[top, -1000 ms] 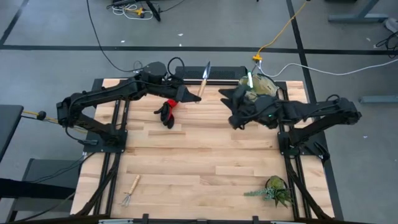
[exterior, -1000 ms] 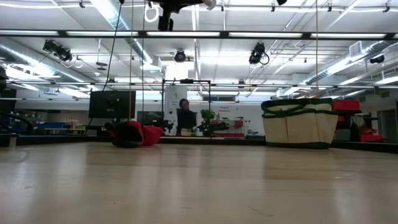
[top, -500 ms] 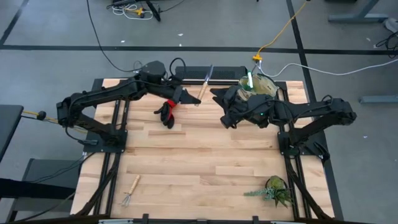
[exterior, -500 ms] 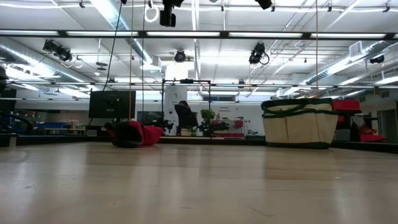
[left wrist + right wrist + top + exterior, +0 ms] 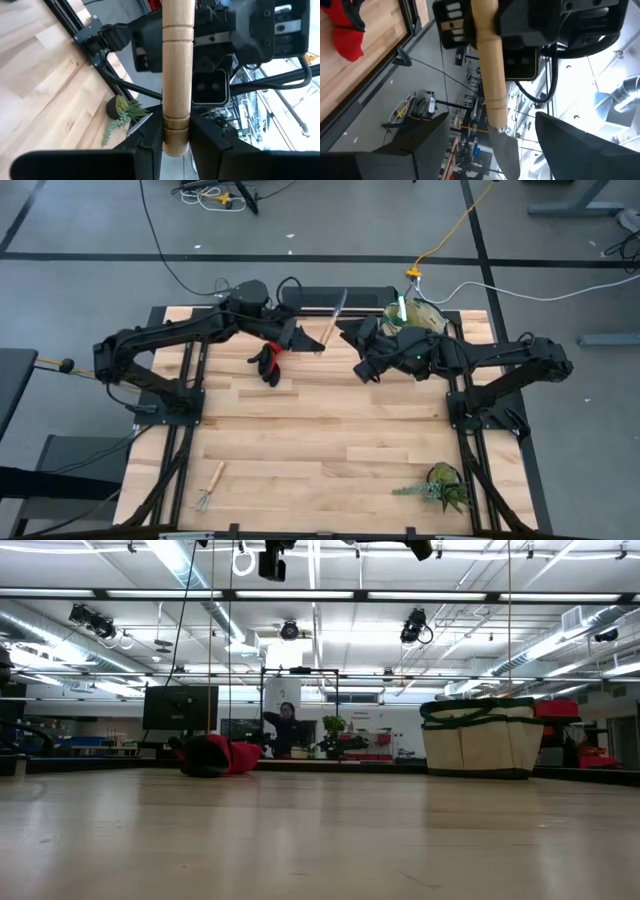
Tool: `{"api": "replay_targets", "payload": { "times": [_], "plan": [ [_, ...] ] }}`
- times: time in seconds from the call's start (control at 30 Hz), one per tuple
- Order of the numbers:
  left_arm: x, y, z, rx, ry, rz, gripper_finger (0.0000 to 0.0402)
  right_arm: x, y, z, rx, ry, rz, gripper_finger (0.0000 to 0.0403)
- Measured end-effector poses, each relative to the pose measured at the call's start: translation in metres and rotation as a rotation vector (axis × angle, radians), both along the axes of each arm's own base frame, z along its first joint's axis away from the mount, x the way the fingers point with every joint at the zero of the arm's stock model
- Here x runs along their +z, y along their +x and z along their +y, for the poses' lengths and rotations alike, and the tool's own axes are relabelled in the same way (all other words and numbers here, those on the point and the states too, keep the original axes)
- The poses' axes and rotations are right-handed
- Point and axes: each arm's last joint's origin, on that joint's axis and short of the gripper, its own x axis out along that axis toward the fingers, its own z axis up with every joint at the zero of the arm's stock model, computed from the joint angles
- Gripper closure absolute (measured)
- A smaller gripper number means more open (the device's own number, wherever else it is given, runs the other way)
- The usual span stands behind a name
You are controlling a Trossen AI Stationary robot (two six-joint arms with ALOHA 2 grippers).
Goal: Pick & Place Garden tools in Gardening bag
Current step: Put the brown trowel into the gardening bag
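From above: left hand (image 5: 303,337) raised over the desk's (image 5: 330,430) far edge, clamped on the wooden handle of the trowel (image 5: 331,317), blade pointing away past the edge. Right hand (image 5: 350,338) just beside it, fingers spread wide, mostly masked by its own arm. Bag (image 5: 420,317) at the far right corner, partly covered by the right arm, a green piece (image 5: 401,308) sticking out of it. Gloves (image 5: 269,360) lying under the left arm. Rake (image 5: 210,486) near the front left; plant (image 5: 440,485) front right.

At desk level: both hands cut off by the top edge. Gloves (image 5: 215,755) left, bag (image 5: 485,736) right, both on the far side. Distant person (image 5: 286,727) too small to make out.

Left wrist: trowel handle (image 5: 177,70) pinched between the fingers (image 5: 147,145), blade hidden beyond the frame; right arm's camera block close behind.

Right wrist: trowel (image 5: 492,95) crossing ahead of the wide-apart fingers (image 5: 417,142), untouched by them; gloves (image 5: 347,27) cut off at the corner.
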Motion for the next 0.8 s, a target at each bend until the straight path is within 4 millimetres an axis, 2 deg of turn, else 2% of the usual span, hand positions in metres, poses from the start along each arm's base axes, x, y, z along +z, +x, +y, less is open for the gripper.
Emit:
{"api": "replay_targets", "payload": {
  "times": [0.23, 0.4, 0.8],
  "plan": [
    [-0.009, 0.013, 0.003, 0.029, -0.033, 0.01, 0.0315, 0.0, 0.0, 0.001, 0.031, 0.013, -0.002, 0.0108],
    [-0.004, 0.02, 0.004, 0.026, -0.064, -0.071, 0.0316, 0.0, 0.0, 0.001, 0.031, 0.014, -0.001, 0.0108],
    [-0.008, 0.03, -0.013, -0.025, -0.095, -0.07, 0.0315, -0.001, 0.0, 0.001, 0.031, 0.013, 0.011, 0.0108]
  ]
}}
